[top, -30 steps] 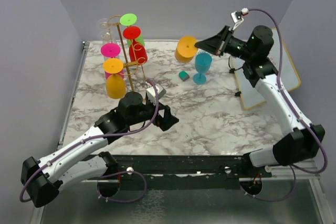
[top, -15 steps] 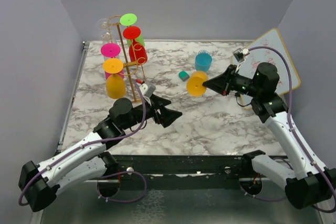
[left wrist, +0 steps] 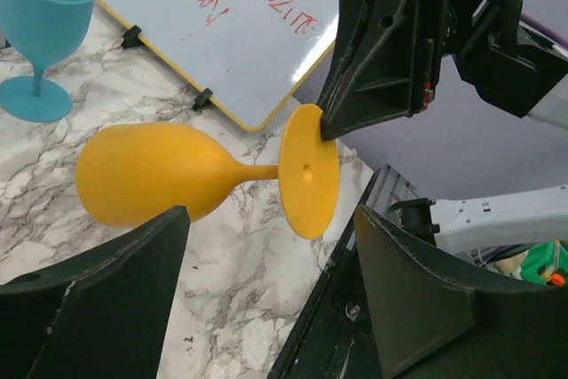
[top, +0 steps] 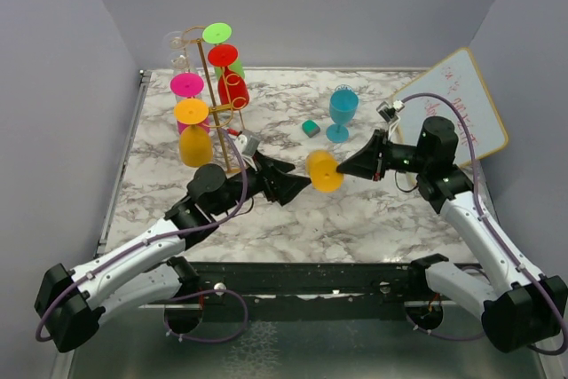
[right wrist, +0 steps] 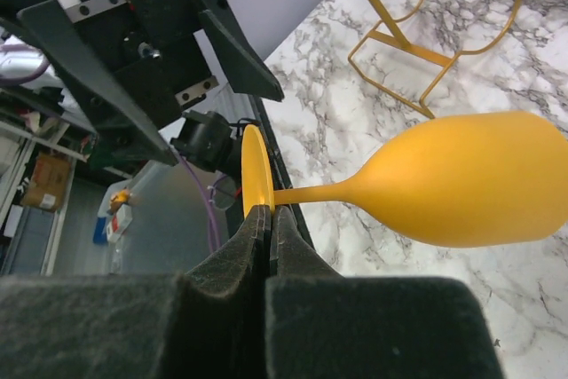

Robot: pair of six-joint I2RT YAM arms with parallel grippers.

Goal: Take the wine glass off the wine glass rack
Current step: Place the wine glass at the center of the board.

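Note:
The gold wire wine glass rack [top: 216, 104] stands at the back left, with green, red, pink, orange and clear glasses hanging on it. Its open base [right wrist: 390, 43] shows in the right wrist view. My right gripper [top: 341, 169] [right wrist: 269, 217] is shut on the foot rim of an orange wine glass [top: 325, 170] [right wrist: 470, 182] [left wrist: 151, 170] and holds it on its side in the air, off the rack. My left gripper [top: 297, 180] [left wrist: 266, 295] is open and empty, facing the glass from the left. The glass hangs just beyond its fingertips [left wrist: 106, 295].
A teal wine glass [top: 343, 113] [left wrist: 40, 33] stands upright at the back centre, with a small teal block [top: 310, 128] beside it. A whiteboard with red writing [top: 457, 108] [left wrist: 240, 24] lies propped at the right edge. The table's front rail [top: 311, 274] runs below.
My right gripper has carried the orange glass from the back centre down and toward the front. My left arm has lifted and turned its open gripper to face the glass.

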